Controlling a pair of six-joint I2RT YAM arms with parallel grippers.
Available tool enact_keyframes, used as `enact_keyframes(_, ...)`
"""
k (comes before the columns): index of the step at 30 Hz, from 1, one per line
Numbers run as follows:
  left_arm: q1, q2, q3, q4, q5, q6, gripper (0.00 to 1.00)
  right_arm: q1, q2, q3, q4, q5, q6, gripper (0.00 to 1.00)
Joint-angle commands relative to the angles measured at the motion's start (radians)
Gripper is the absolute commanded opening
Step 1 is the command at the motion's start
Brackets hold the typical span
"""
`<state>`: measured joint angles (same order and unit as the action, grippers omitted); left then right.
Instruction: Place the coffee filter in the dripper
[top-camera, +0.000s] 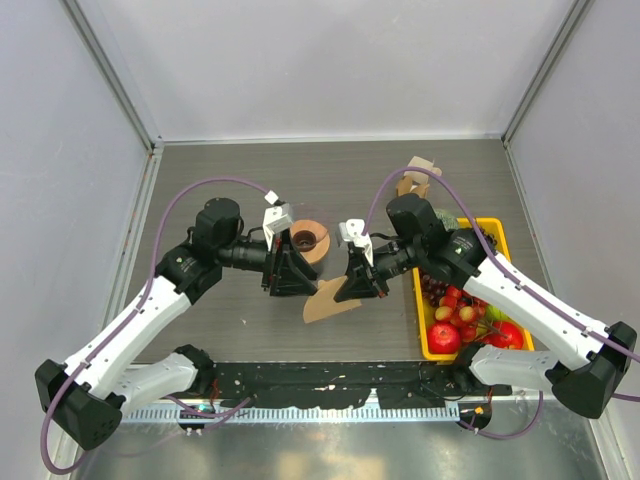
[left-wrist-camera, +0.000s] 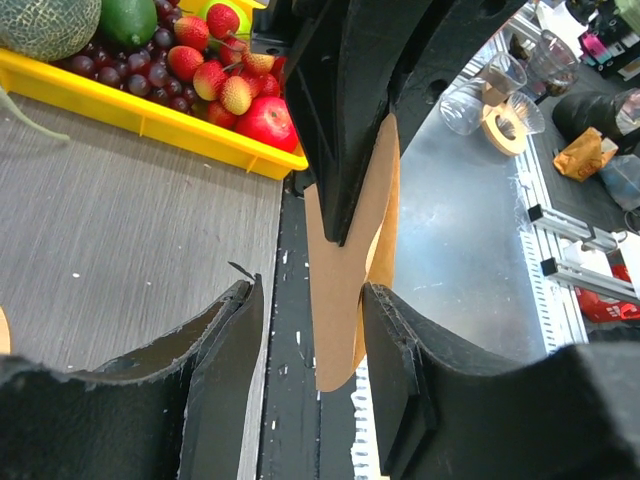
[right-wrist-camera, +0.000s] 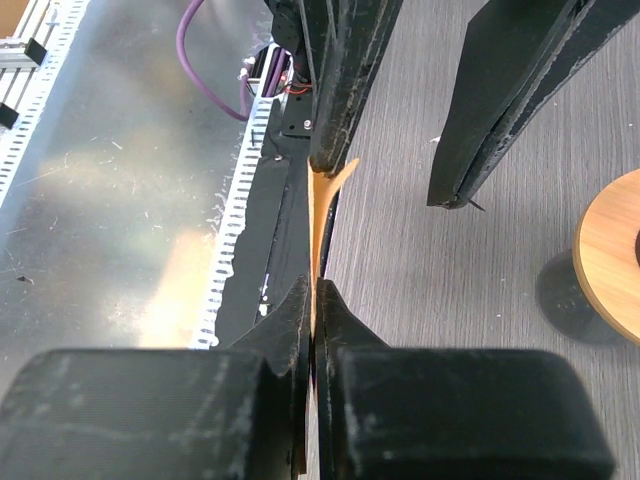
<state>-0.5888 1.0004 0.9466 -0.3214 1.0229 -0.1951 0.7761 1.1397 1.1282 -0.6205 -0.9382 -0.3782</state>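
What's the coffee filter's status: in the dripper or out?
Out. The coffee filter hangs pinched in the shut jaws of the right gripper, nearer the arm bases than the dripper.

Left arm (top-camera: 130, 320) and right arm (top-camera: 530, 300) bend inward, wrists level, tips facing each other. Left tool (top-camera: 292, 272) has its jaws apart. Right tool (top-camera: 360, 280) has its jaws pinched tight on the coffee filter (right-wrist-camera: 322, 195). The tools look just apart, though that is hard to judge from above.

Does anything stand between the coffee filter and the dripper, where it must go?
Yes: one finger of the open left end effector, which straddles the coffee filter, stands on the side toward the dripper. Nothing else visible.
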Motion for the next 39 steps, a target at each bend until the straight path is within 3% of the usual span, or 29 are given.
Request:
enact_keyframes(1,-0.002,-0.019,0.044,-0.015,-0.021,0.042,0.52,0.0,-0.001,0.007,0.027,-0.031,0.01,0.05)
enact_keyframes(5,-0.006,-0.016,0.05,-0.015,-0.011,0.045,0.61,0.0,0.002,0.008,0.027,-0.03,0.013,0.05)
enact_keyframes(12,-0.014,-0.016,0.063,-0.016,0.02,0.051,0.63,-0.001,0.018,0.005,0.03,-0.017,0.018,0.05)
enact_keyframes(18,-0.016,-0.016,0.069,-0.024,0.0,0.06,0.62,0.0,0.017,0.007,0.028,-0.045,0.013,0.05)
enact_keyframes(26,-0.019,-0.008,0.058,0.011,0.037,0.037,0.49,0.002,0.0,0.001,-0.001,-0.102,-0.045,0.05)
enact_keyframes(39,-0.017,0.003,0.055,0.074,0.069,-0.026,0.54,0.022,-0.005,0.001,-0.053,-0.071,-0.107,0.05)
